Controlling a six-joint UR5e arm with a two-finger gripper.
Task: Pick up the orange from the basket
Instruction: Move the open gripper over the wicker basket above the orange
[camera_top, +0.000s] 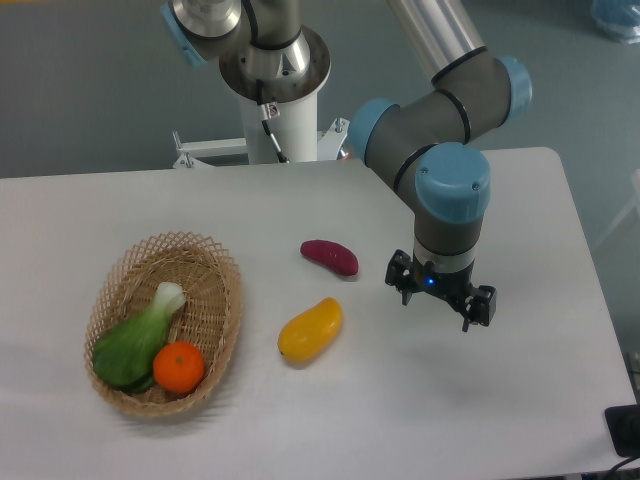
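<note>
Small glossy orange (179, 367): in oval tan wicker basket (222, 268), touching green leafy vegetable (135, 340). Two-finger gripper (441, 299): well apart, empty; finger spread indeterminable. Step: approach pending; next requires crossing leftward, descending.

One fixed camera looks down from high in front of the white table (300, 420), facing the arm's base (275, 70). It sees nearly the whole tabletop from moderate distance.

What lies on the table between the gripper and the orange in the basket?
In the camera view, the yellow mango lies between the gripper and the orange, along with the basket rim.
</note>
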